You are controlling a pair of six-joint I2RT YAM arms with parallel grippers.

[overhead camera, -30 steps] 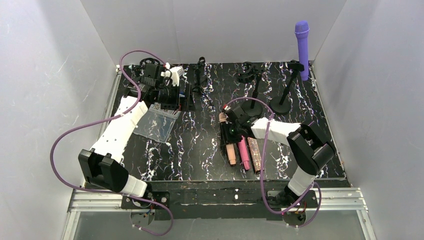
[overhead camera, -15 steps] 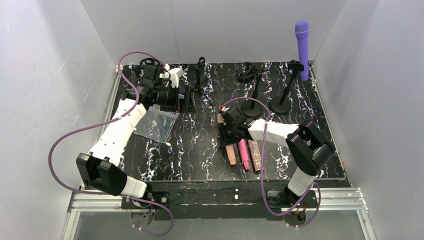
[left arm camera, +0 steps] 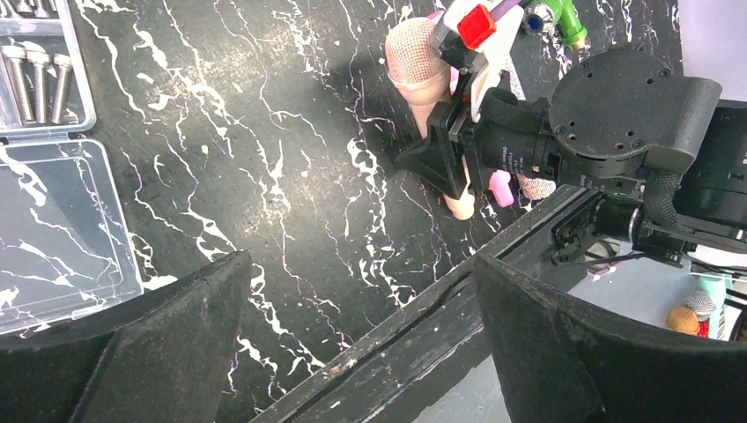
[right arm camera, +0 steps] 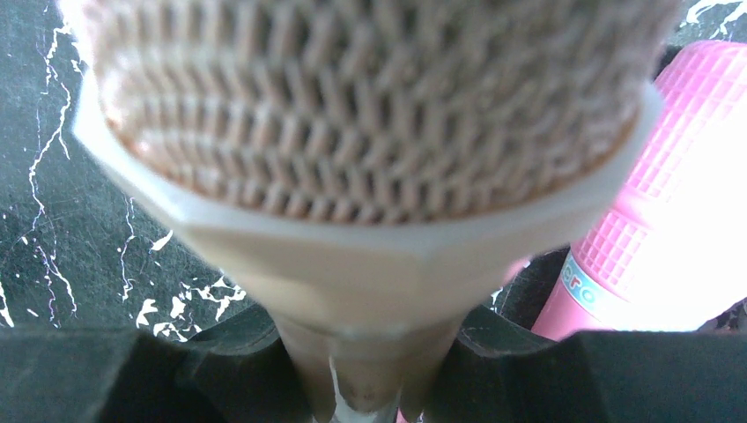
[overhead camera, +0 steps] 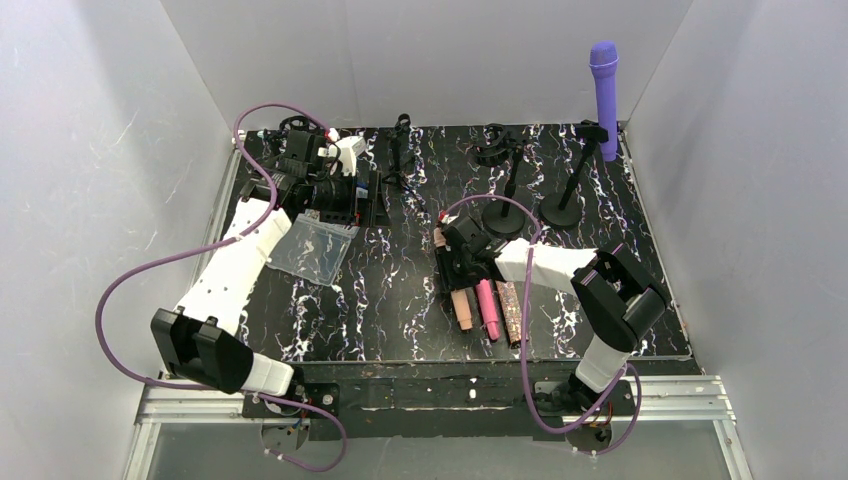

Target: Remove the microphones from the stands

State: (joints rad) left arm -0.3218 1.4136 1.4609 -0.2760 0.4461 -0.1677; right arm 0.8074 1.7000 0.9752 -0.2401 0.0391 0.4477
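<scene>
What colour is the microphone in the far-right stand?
Purple; the microphone shows best in the top external view.

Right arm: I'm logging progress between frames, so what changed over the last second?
The right gripper shifted slightly to the left, its fingers staying closed on the beige microphone, which barely moved. The left arm's lower links drifted a little leftward. Unchanged: the left gripper open at the back left, the purple microphone upright in its stand, and the pink microphone lying flat.

Soft, even light; close up, the beige microphone (right arm camera: 370,132) blurs and the pink microphone (right arm camera: 669,220) glares white.
</scene>
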